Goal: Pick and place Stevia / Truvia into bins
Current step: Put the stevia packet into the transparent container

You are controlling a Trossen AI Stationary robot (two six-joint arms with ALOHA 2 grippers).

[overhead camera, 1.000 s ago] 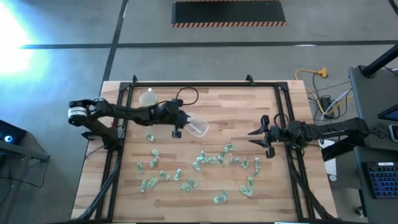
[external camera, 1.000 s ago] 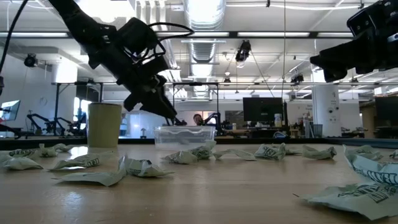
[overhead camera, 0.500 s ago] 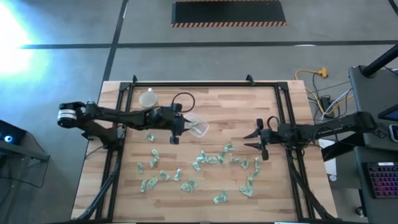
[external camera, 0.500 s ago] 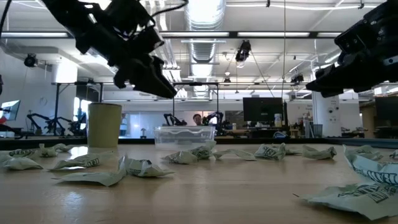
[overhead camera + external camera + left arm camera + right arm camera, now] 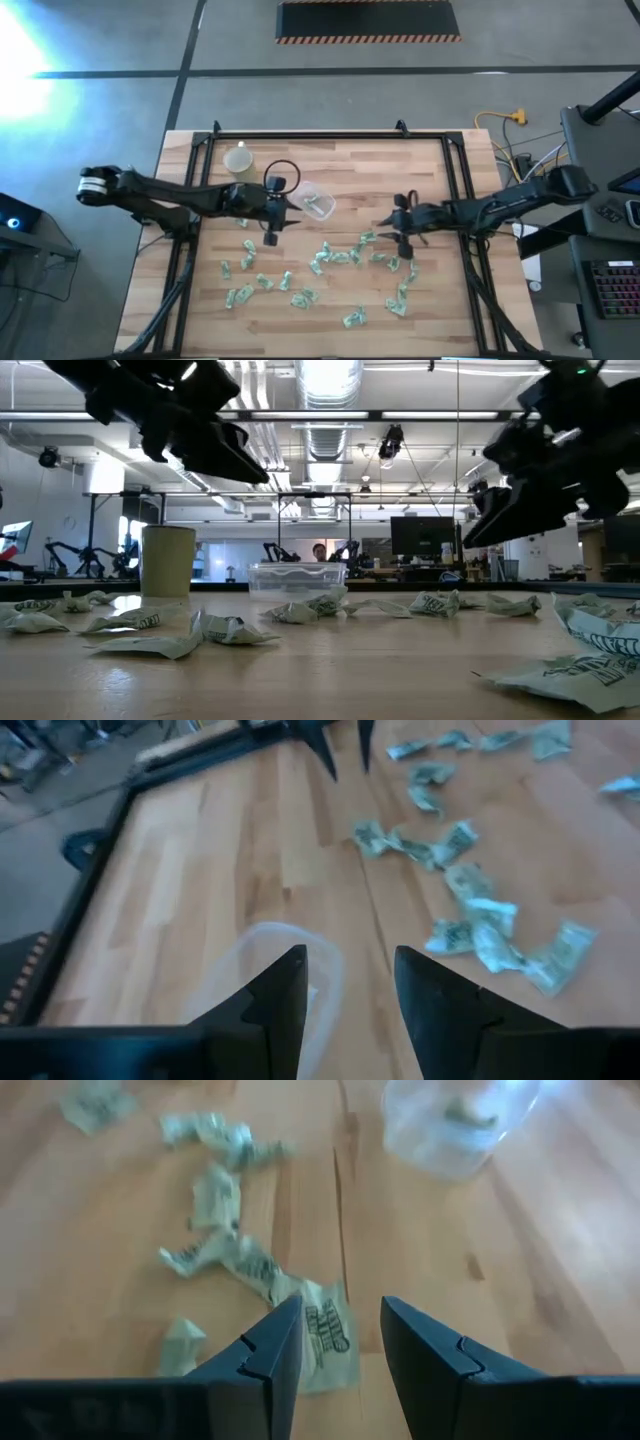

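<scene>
Sachet released into clear tub (image 5: 315, 202), left claw (image 5: 279, 219) withdrawn

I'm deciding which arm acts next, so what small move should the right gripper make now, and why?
Probably lower the right gripper straight down and close on the sachet lying between its open fingertips. In the high view it hangs over the scattered packets, while the clear tub sits farther toward the left gripper, which is open and empty beside it.

The clear tub (image 5: 268, 982) is partly hidden behind the left gripper's fingers (image 5: 283, 997); print on the packets (image 5: 352, 257) is too small to read.
</scene>
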